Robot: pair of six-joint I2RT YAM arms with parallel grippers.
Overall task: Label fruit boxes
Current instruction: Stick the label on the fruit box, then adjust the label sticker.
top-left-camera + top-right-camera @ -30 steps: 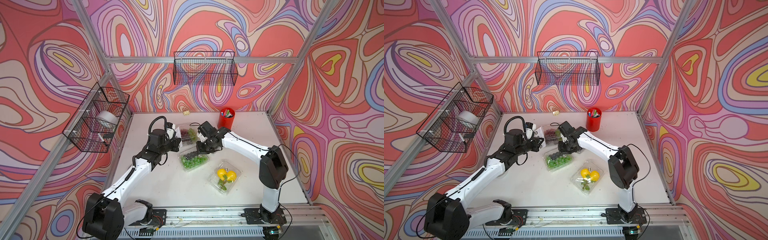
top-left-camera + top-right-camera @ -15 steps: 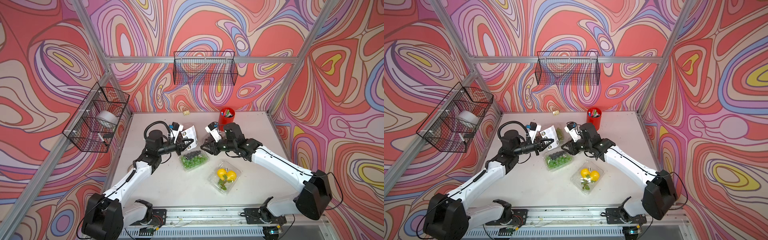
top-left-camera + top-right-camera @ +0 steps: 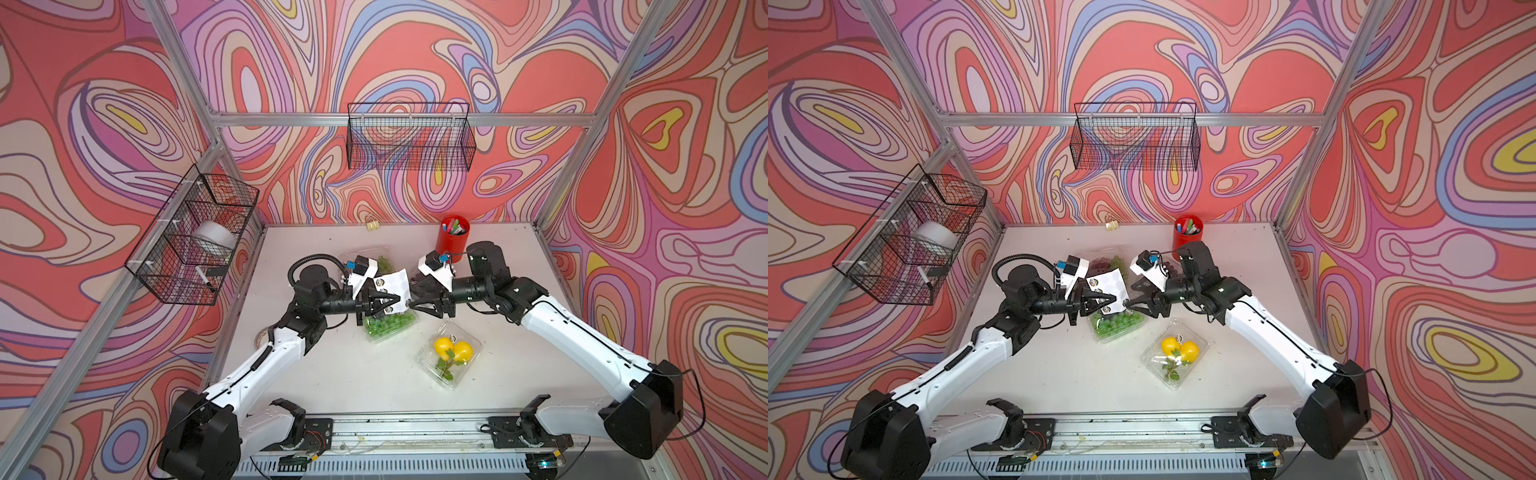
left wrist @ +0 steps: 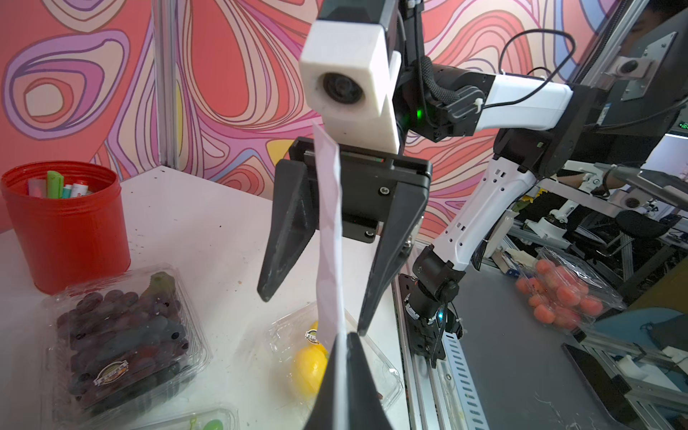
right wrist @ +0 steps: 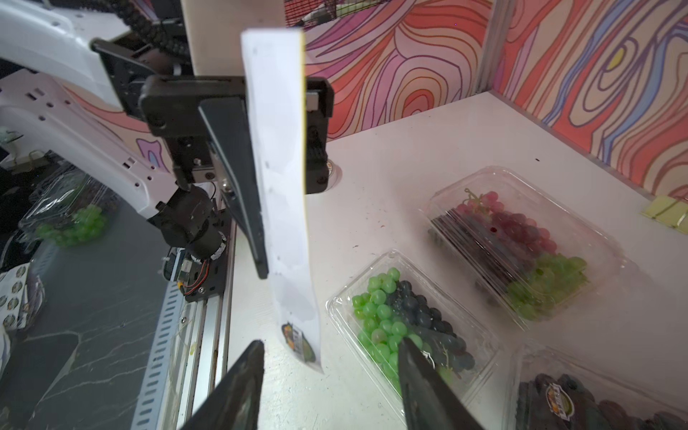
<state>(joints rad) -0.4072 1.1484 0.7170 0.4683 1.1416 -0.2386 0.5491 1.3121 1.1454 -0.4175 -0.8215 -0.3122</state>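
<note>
**Other things.** A red pen cup (image 3: 453,239) stands far right. The sticker sheet (image 3: 392,286) hangs upright over the green-and-dark grape box (image 3: 390,326), partly screening it. The lemon box (image 3: 451,353) lies near right and the red-green grape box (image 3: 374,259) farther back. The dark grape box (image 4: 123,335) is apparently hidden behind the right gripper (image 5: 330,340) in both top views.

**Setting.** White tabletop (image 3: 332,374); swirl-patterned walls with two wire baskets (image 3: 409,137).

**Arms.** Both reach level toward the centre. The left gripper (image 3: 398,300) pinches the sheet, and the right gripper, spread, faces its edge.

Robot lab test cell: my counter (image 3: 353,382) is boxed by aluminium framing (image 3: 291,119) and printed swirl walls (image 3: 415,54); cluttered equipment (image 4: 595,208) stands beyond.
</note>
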